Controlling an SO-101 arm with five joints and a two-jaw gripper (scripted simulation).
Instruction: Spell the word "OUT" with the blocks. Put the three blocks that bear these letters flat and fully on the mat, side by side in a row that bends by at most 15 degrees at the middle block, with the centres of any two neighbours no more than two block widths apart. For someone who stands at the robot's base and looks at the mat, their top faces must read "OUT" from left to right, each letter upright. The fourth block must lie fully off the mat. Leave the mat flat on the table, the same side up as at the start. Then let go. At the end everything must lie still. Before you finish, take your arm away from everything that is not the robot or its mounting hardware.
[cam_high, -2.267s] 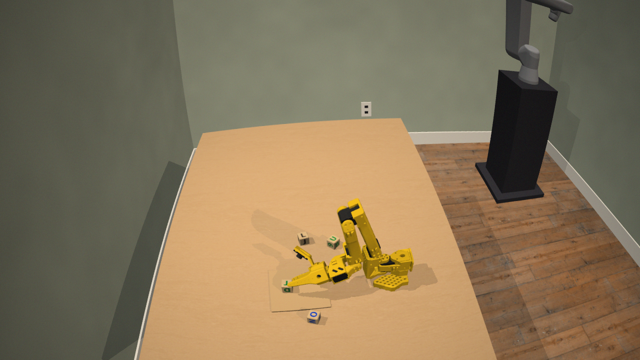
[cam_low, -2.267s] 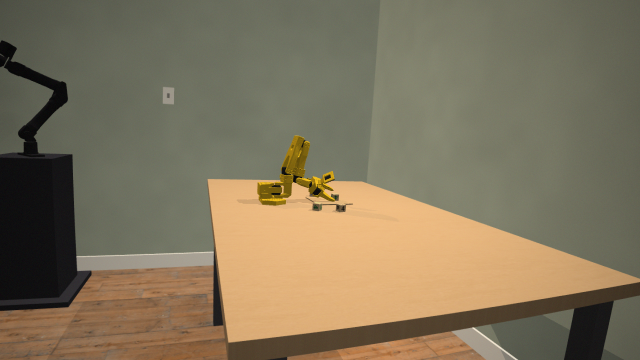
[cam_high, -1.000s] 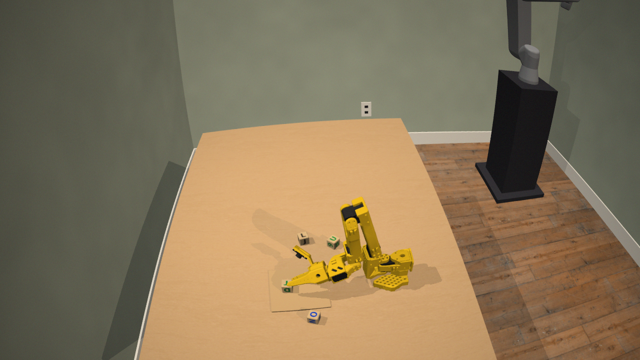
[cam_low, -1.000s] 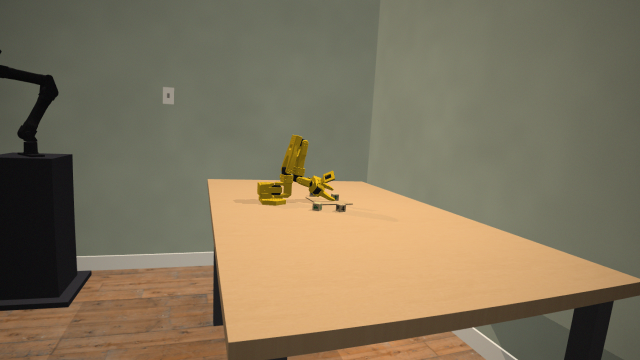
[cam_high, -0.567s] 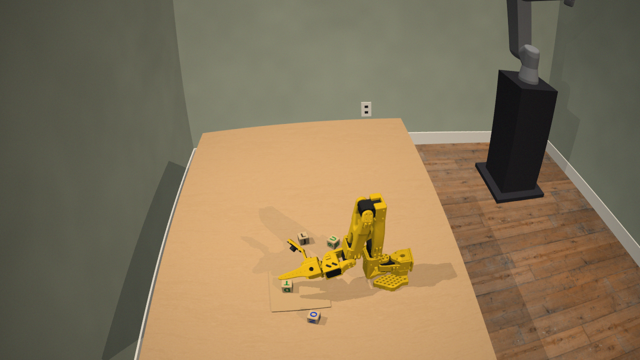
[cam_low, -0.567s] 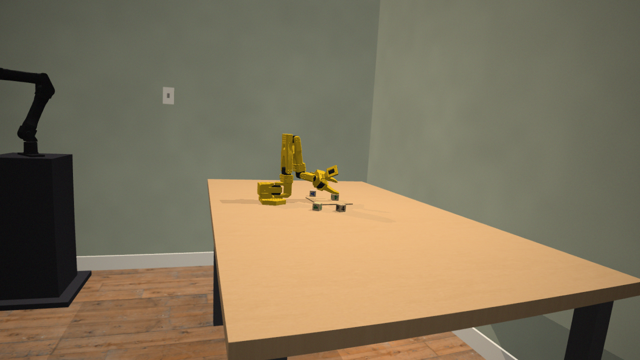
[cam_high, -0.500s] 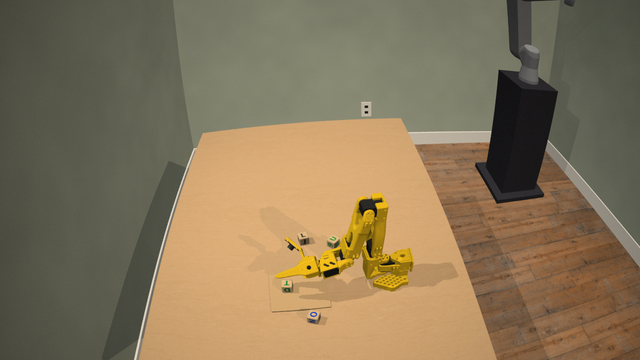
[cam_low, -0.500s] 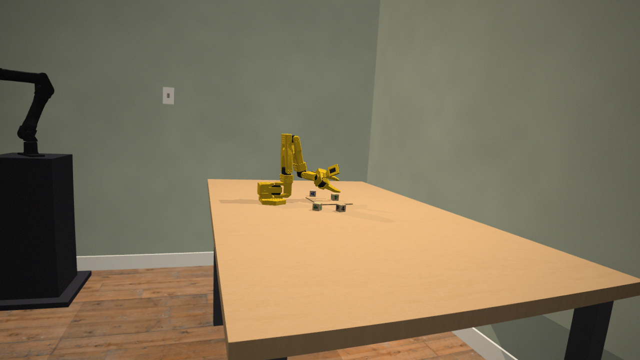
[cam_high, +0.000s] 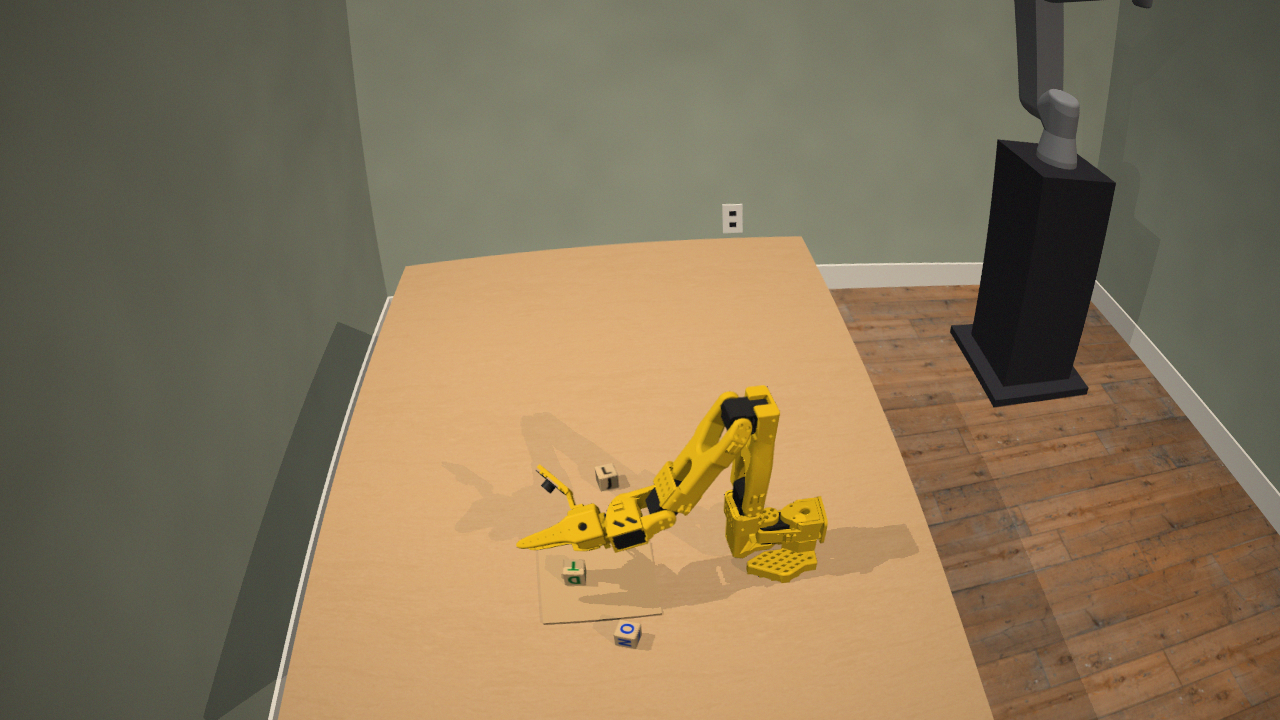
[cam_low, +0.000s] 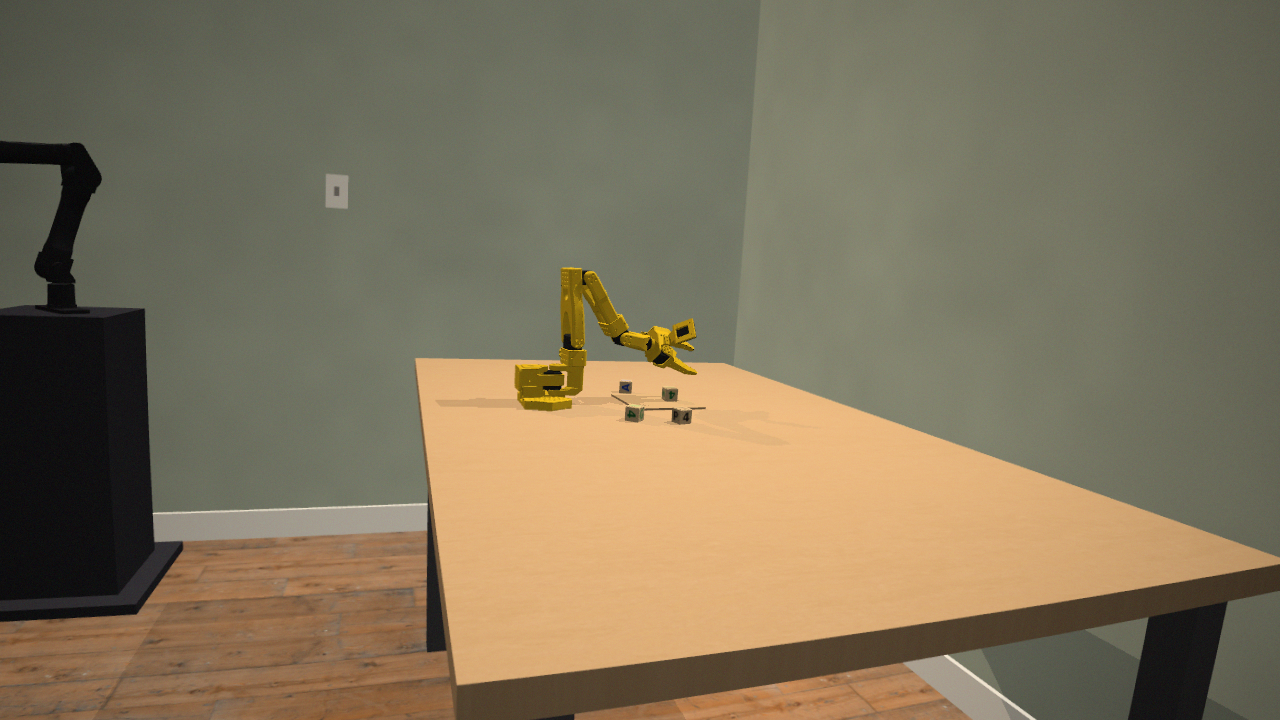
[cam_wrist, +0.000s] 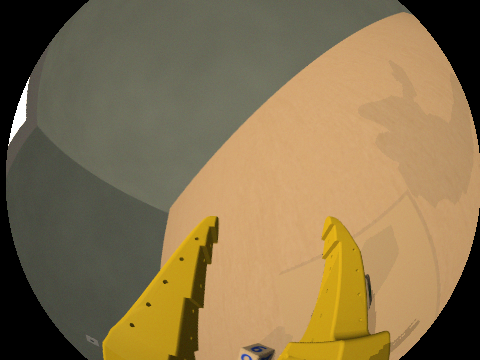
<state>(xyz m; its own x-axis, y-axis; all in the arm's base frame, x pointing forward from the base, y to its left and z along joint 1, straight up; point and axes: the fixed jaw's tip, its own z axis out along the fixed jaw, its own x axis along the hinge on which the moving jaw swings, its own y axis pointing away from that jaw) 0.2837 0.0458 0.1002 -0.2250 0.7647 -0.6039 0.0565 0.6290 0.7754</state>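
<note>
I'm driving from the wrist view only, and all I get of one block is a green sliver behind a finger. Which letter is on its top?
Observer: T. The top view shows the T block with that letter up.
Operator: And the blue-lettered block at the bottom of my picture, is it on the mat?
Observer: No. The top view has the blue block just off the mat.
Operator: Any block I can't see?
Observer: Yes, the exterior view shows a black-lettered block off the mat.
</note>
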